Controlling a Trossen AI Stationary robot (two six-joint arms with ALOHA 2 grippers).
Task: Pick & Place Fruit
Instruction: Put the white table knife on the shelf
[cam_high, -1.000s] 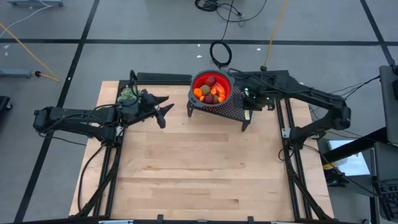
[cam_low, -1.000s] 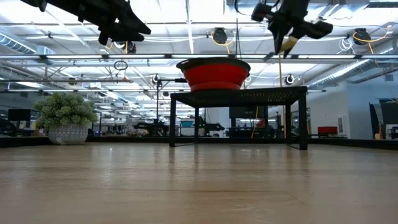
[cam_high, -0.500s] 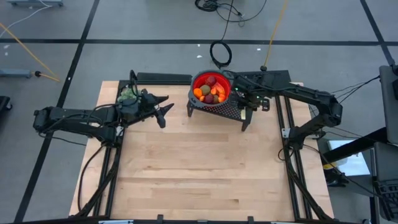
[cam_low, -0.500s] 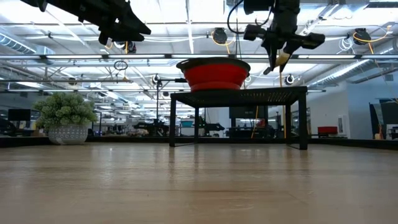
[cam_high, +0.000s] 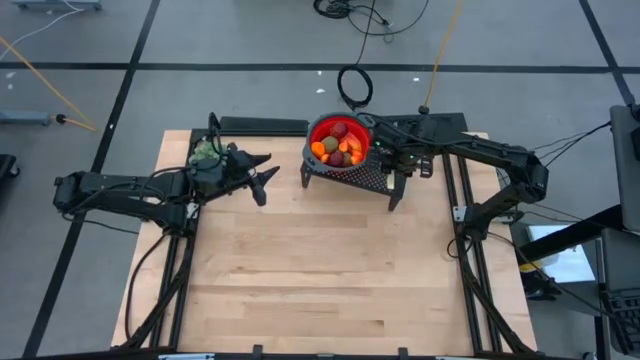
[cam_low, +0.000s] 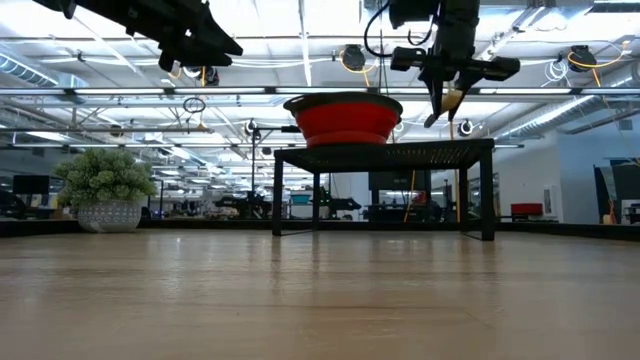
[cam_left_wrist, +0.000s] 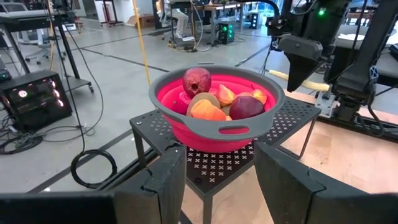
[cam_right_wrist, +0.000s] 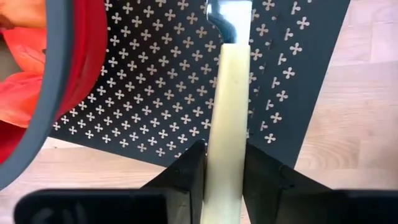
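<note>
A red bowl with a grey rim (cam_high: 340, 142) stands on a black perforated stand (cam_high: 375, 176) at the far middle of the table. It holds the fruit (cam_left_wrist: 214, 102): dark red balls, a brownish oval, orange pieces. My right gripper (cam_high: 392, 158) hovers over the stand's right part, just right of the bowl, shut on a yellow-handled knife (cam_right_wrist: 225, 118). My left gripper (cam_high: 262, 172) waits open, raised over the table left of the stand, facing the bowl. My right gripper pinches the knife's pale yellow handle (cam_right_wrist: 224, 140) between its two fingers (cam_right_wrist: 189, 169), which lie across it. The fingers point down from above. The knife is lifted clear over the stand's top; its handle (cam_low: 455, 100) slants downward, and the metal blade (cam_right_wrist: 227, 12) points away from the gripper.
A potted bushy green plant (cam_low: 100, 185) stands at the table's far left, beneath my left arm (cam_high: 205, 150). The wooden table (cam_high: 320, 270) stretches wide toward its near edge. Cables lie on the floor beyond the far edge.
My right gripper has come down a little with the knife, turning a little about its wrist; in the last half second it has almost kept still. It has stayed shut on the handle.
</note>
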